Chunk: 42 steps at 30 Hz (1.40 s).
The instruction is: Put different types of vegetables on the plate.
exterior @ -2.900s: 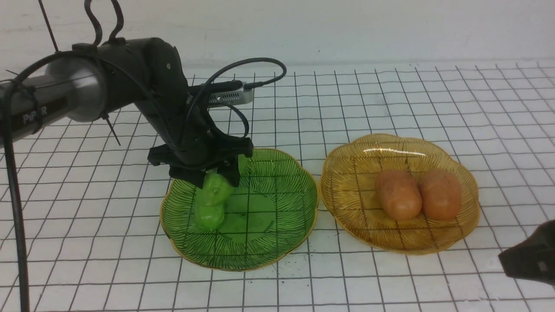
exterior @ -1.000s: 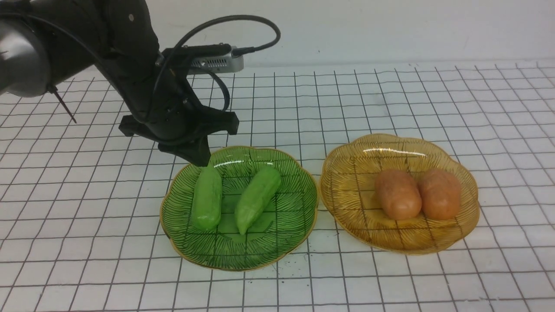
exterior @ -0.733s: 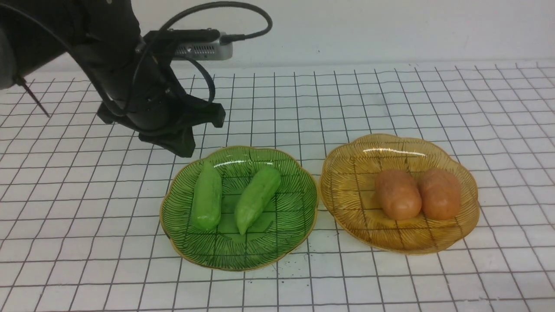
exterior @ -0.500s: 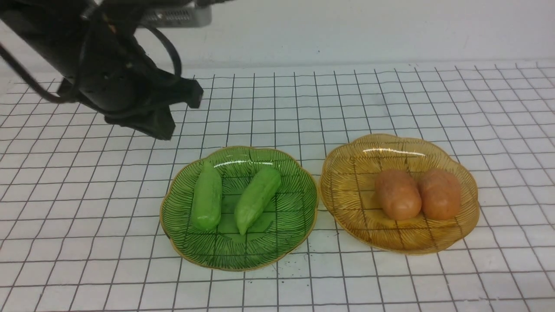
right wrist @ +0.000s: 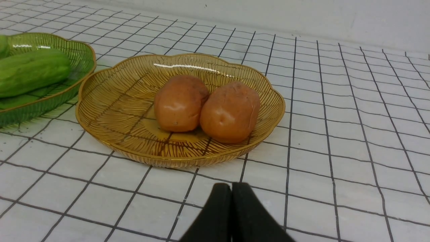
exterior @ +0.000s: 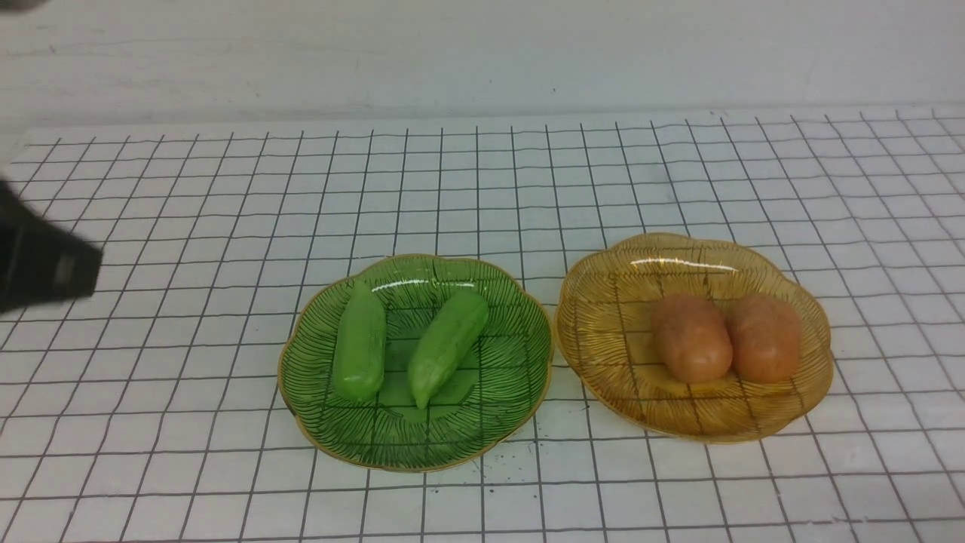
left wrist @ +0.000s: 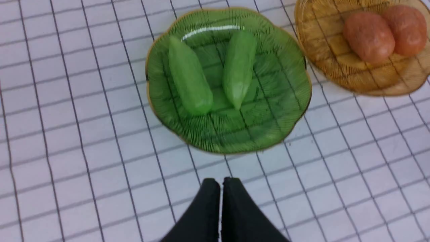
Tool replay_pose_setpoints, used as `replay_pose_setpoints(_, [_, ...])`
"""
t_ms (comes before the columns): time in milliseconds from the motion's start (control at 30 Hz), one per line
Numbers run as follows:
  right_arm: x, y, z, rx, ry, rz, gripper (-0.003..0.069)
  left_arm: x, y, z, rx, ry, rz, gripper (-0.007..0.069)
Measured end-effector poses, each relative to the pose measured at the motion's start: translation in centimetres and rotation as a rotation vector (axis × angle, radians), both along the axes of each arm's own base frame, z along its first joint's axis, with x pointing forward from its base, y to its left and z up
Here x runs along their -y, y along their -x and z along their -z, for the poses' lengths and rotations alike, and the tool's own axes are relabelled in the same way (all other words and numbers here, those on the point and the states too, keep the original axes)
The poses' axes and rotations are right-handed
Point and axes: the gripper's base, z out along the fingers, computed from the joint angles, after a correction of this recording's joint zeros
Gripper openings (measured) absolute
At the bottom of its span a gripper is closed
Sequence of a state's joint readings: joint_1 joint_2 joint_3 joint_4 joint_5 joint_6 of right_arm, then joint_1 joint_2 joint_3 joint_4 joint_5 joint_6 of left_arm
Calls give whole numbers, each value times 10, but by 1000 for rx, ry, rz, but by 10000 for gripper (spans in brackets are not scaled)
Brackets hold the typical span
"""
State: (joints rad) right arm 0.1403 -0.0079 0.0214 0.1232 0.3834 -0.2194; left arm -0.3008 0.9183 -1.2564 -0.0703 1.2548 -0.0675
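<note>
- The bench (exterior: 678, 188) is white, ruled all over with a black grid of squares, and it runs back to a plain pale wall (exterior: 482, 53).
- Small dark specks lie on the bench just off the near rim of the green plate (exterior: 520, 354).
- The green plate sits left of centre in the front view; it is clear, ribbed, scalloped and edged in gold.
- Two gourds lie in it, side by side and apart: the left gourd (exterior: 360, 343) runs almost straight front to back, and the right gourd (exterior: 447, 345) is angled, its pointed end toward the camera.
- The amber plate (exterior: 603, 332) stands just right of the green one, their rims near each other; whether they touch I cannot tell.
- Two potatoes lie in it, pressed together: the left potato (exterior: 691, 338) and the right potato (exterior: 764, 337).
- Both plates catch a bright streak of light on their far inner walls.
- The left gripper (left wrist: 220, 183) hangs above bare bench on the near side of the green plate, its black fingers (left wrist: 208, 205) clenched together on nothing.
- A dark part of the left arm (exterior: 41, 264) shows at the left edge of the front view.
- The right gripper (right wrist: 231, 188) sits low over the bench, near the amber plate, its fingers (right wrist: 247, 211) likewise pressed together and empty.
</note>
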Motion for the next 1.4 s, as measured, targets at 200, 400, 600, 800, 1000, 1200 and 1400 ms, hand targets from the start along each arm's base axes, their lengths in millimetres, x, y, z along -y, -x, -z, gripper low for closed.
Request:
replay_pose_setpoints(200, [0,0,0,0,0,0,-15,-10,37,34,223,112,-9,-8])
replay_pose_setpoints(400, [0,0,0,-1,-7,1,-15,-14,49,53,405,183,-27,-8])
replay_pose_setpoints(600, [0,0,0,-1,-7,1,-15,-14,50,65,379,177,-28,-8])
replay_pose_setpoints(800, [0,0,0,-1,-7,1,-15,-14,50,68,361,165,-22,-8])
replay_pose_setpoints(1000, [0,0,0,-1,-7,2,-15,-15,50,71,356,156,-21,-8])
replay_pose_setpoints(1200, [0,0,0,-1,-7,2,-15,-27,55,110,397,22,-55,-8])
replay_pose_setpoints(1400, [0,0,0,-1,-7,2,-15,-39,74,171,560,56,-176,-8])
